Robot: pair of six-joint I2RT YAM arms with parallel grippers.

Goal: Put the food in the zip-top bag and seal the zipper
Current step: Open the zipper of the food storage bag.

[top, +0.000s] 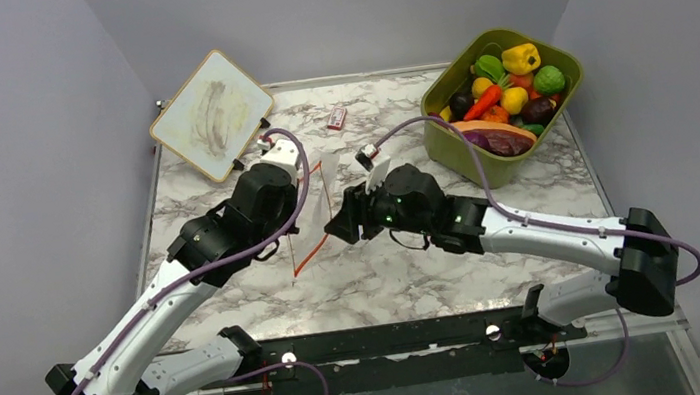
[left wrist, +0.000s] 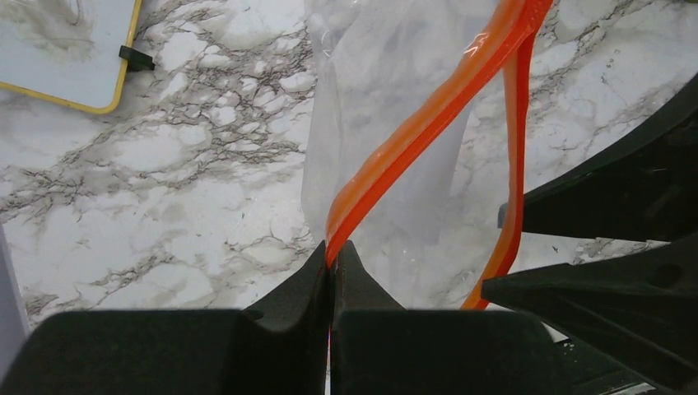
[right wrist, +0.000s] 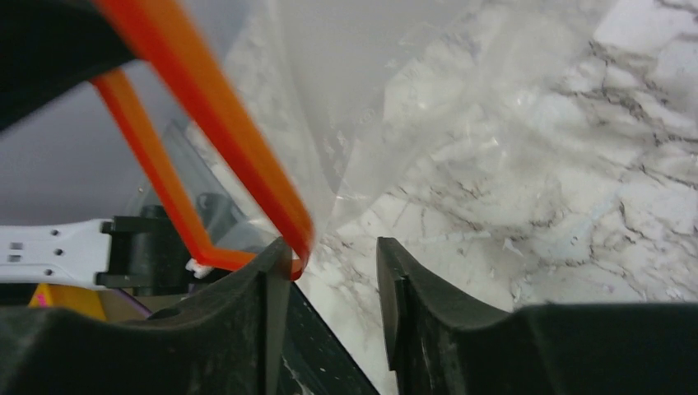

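Observation:
The clear zip-top bag (top: 318, 201) hangs upright between the two arms above the marble table; it also shows in the left wrist view (left wrist: 387, 140) and the right wrist view (right wrist: 395, 99). Its orange-red zipper (left wrist: 411, 136) has its two strips spread apart. My left gripper (left wrist: 333, 251) is shut on one zipper strip. My right gripper (right wrist: 329, 255) is open, and the other zipper strip (right wrist: 222, 140) rests against its left finger, with nothing between the jaws. The toy food (top: 506, 93) lies heaped in the olive-green tub (top: 456, 149) at the back right.
A yellow-rimmed whiteboard (top: 211, 114) leans at the back left, also in the left wrist view (left wrist: 66, 49). A small red-white packet (top: 337, 117) lies near the back middle. Grey walls close in on both sides.

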